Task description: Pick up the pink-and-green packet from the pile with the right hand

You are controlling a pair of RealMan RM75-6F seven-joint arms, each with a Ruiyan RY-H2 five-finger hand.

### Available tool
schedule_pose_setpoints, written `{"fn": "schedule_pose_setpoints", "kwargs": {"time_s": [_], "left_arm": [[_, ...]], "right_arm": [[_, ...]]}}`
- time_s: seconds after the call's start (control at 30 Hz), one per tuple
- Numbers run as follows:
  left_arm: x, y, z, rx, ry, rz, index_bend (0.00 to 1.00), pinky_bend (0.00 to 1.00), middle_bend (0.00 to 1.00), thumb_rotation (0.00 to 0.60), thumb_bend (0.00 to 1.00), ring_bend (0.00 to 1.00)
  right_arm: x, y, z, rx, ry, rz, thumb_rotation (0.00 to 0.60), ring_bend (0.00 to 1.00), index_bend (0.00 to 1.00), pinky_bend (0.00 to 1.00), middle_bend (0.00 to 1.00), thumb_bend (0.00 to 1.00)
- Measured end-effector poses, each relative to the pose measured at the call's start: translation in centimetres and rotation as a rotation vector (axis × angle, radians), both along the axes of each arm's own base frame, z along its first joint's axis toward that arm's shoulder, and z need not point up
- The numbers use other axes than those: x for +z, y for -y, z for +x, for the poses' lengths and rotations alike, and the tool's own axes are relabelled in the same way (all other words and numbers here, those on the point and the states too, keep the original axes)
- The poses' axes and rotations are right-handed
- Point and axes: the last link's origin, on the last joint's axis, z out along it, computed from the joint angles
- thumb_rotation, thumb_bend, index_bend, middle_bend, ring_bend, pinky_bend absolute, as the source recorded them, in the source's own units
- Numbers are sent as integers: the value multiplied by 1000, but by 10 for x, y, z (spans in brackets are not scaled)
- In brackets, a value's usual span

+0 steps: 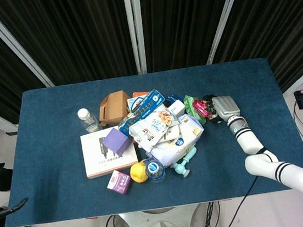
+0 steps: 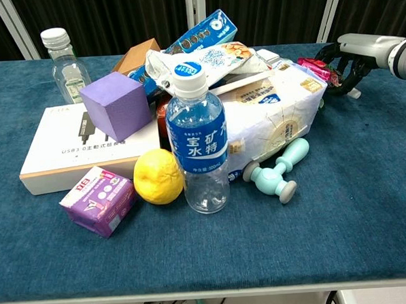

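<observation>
At the right edge of the pile, the pink-and-green packet (image 1: 197,108) lies partly propped against the big white bag (image 2: 272,111), and the right hand (image 1: 220,107) has its dark fingers (image 2: 340,66) curled around the packet's outer end, apparently gripping it, though it has not lifted. It looks like a light, crinkly, soft pouch that will bend and may slip, so a hold across its free outer edge, clear of its neighbours, seems safest. No left hand appears in the chest view.

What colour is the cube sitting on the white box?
Purple cube; chest view shows it best.
</observation>
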Motion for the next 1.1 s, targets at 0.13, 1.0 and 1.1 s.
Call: {"fn": "schedule_pose_setpoints", "kwargs": {"time_s": [0.13,1.0,1.1], "left_arm": [[0,0,-1,2,-1,-3,88,255,108,290,60,144],[7,5,1,-9,10,28,87,255,108,293,60,144],[9,6,2,-8,9,36,88,255,108,291,59,144]], "right_arm": [[6,-3,-2,4,1,-23,600,507,767,574,597,335],[53,-22,67,227,317,-223,600,695,1000,782,792,477],[55,-33,106,320,410,-217,600,696,1000,783,792,477]]}}
